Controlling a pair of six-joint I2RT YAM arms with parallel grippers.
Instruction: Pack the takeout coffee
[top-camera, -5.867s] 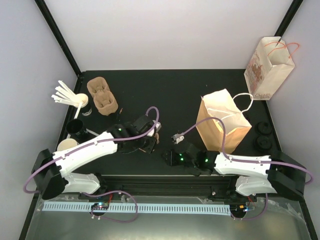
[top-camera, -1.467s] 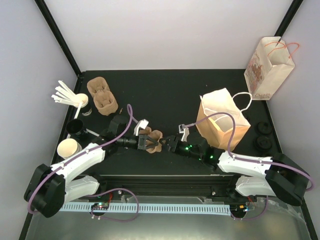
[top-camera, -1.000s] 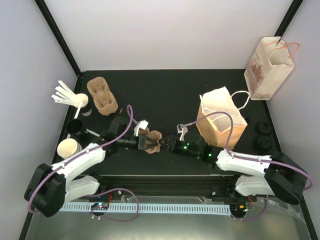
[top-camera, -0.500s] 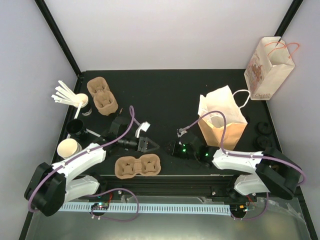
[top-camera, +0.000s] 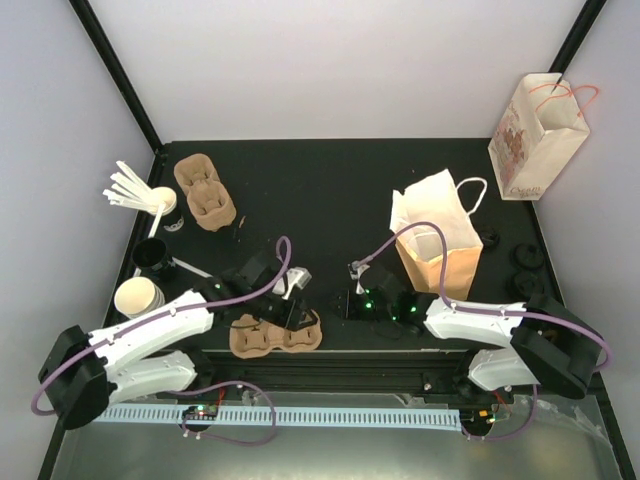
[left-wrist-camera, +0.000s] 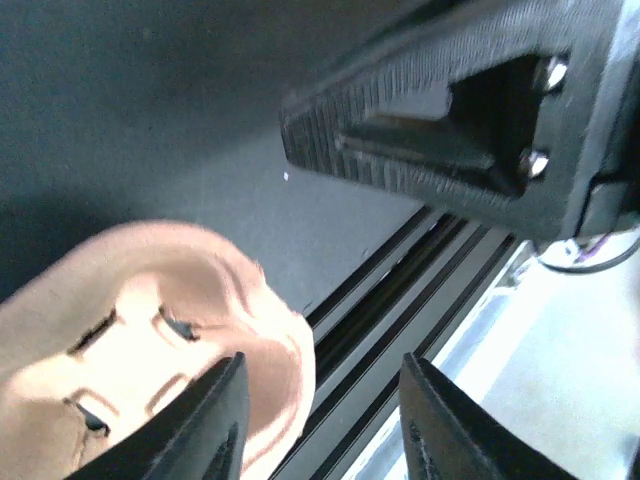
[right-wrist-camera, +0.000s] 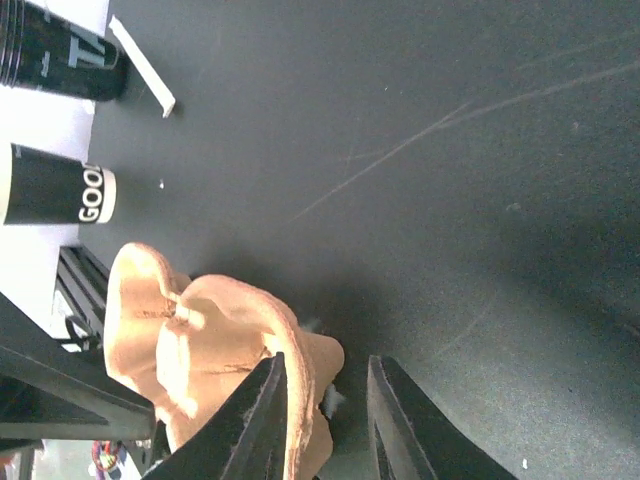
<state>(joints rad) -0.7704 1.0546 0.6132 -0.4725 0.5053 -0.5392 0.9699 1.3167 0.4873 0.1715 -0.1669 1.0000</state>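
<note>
The takeout coffee, a small black paper cup (top-camera: 136, 297) with a cream lid, stands at the table's left edge, far from both grippers. A brown pulp cup carrier (top-camera: 275, 335) lies flat by the front edge. My left gripper (top-camera: 298, 312) hovers over its right end, open and holding nothing. In the left wrist view the carrier (left-wrist-camera: 150, 345) sits beside the left fingertip of the gripper (left-wrist-camera: 325, 425). My right gripper (top-camera: 346, 303) is just right of the carrier, jaws narrowly open and empty. From the right wrist, the carrier (right-wrist-camera: 190, 340) lies beyond the gripper (right-wrist-camera: 330, 420).
A brown paper bag (top-camera: 440, 240) with white handles stands open behind the right arm. A printed bag (top-camera: 535, 135) is at the back right and black lids (top-camera: 526, 272) lie right. A second carrier (top-camera: 205, 192), white stirrers (top-camera: 130, 187) and a black cup (top-camera: 152, 255) are at left.
The carrier, held up between both grippers a second ago, now lies flat at the front edge. My left gripper opened and dropped over it. The right gripper narrowed and drew back.
</note>
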